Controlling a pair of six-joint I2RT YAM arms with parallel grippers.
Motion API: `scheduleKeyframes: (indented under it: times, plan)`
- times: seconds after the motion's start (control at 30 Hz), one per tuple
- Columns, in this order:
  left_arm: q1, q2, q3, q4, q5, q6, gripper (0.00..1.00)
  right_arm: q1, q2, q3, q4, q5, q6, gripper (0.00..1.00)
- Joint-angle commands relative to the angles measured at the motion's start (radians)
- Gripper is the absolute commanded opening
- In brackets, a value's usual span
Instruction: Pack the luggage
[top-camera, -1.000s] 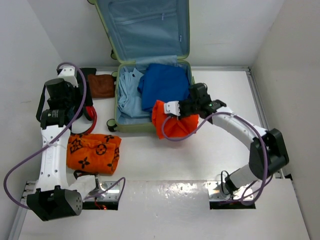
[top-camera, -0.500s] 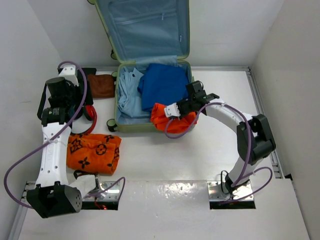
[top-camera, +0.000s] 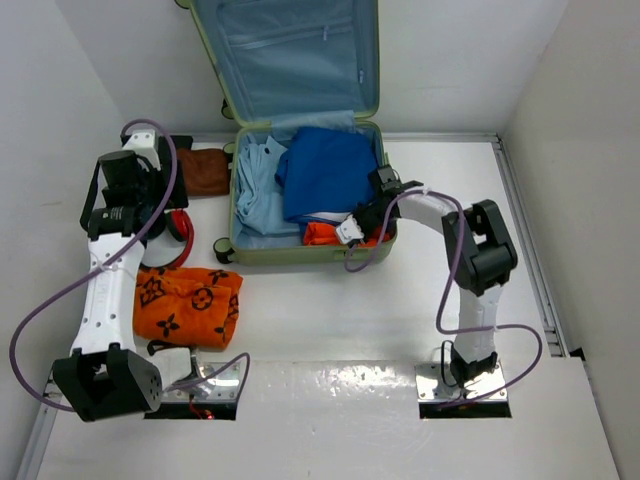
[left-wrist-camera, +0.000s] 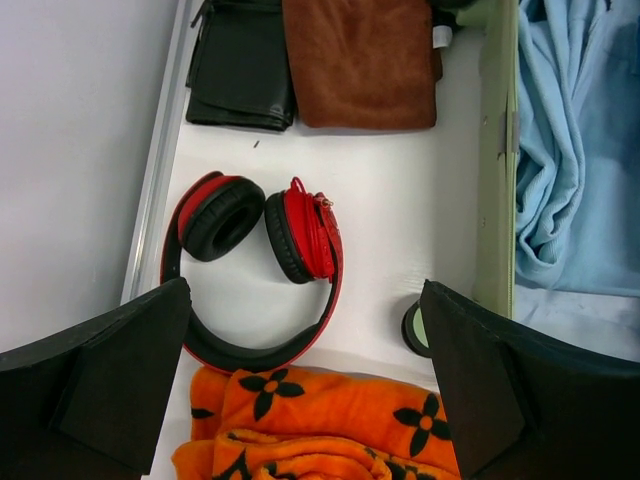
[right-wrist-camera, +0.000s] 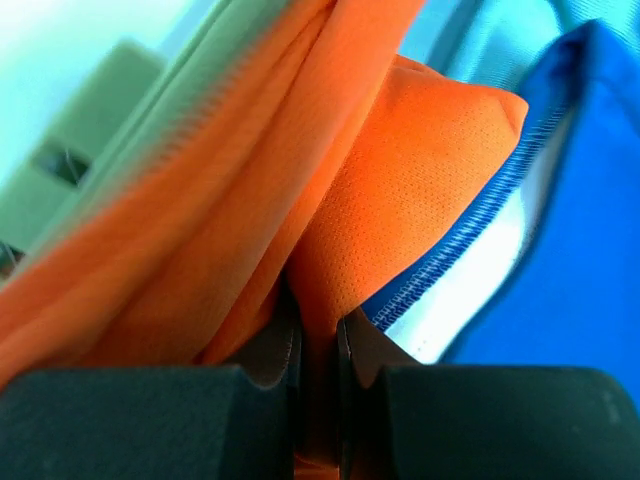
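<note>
The luggage (top-camera: 280, 257) lies open at 12 o'clock on the worktop (top-camera: 350, 320). Its lid stands up against the back wall and its base lies flat in front of it.

In the base, a light blue garment (top-camera: 258, 190) fills the 9 o'clock side. A dark blue garment (top-camera: 330, 175) covers the 1 o'clock part. An orange garment (top-camera: 322, 234) is bunched in the 5 o'clock corner.

The right arm (top-camera: 470, 250) reaches over the 3 o'clock wall of the base, so the right jaws sit inside that 5 o'clock corner. In the right wrist view they are nearly closed and pinch a fold of the orange garment (right-wrist-camera: 420, 180). The pale green shell of the luggage (right-wrist-camera: 90, 150) is at 10 o'clock and the dark blue garment (right-wrist-camera: 590, 250) at 3 o'clock.

The left arm (top-camera: 105, 290) is at 9 o'clock, outside the luggage. The left jaws are spread wide and hold nothing. They hang above red headphones (left-wrist-camera: 265, 260) on the worktop.

In the left wrist view the wall of the luggage (left-wrist-camera: 497, 200) runs down the 3 o'clock side, with the light blue garment (left-wrist-camera: 570, 150) beyond it. A black wheel (left-wrist-camera: 415, 328) is just beside that wall at 4 o'clock. A brown cloth (left-wrist-camera: 362, 60) and a black pouch (left-wrist-camera: 242, 65) lie at 12 o'clock, and an orange patterned towel (left-wrist-camera: 320, 420) lies at 6 o'clock.
</note>
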Motion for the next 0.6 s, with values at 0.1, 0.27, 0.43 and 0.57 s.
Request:
scheduleKeyframes:
  times: [0.1,0.27,0.43,0.57]
  plan:
    - [0.012,0.031,0.015,0.051,-0.015,-0.004,1.00,-0.042,0.113,0.032,0.032,-0.096,-0.322,0.00]
    - [0.012,0.063,0.015,0.051,-0.015,-0.004,1.00,-0.033,0.101,-0.040,0.224,-0.089,-0.248,0.06]
    - [0.012,0.063,0.034,0.051,-0.005,-0.004,1.00,-0.025,0.037,-0.163,0.498,-0.058,-0.196,0.00]
    - [0.012,0.063,0.043,0.051,0.004,-0.013,1.00,-0.039,0.038,-0.125,0.534,-0.020,-0.217,0.00]
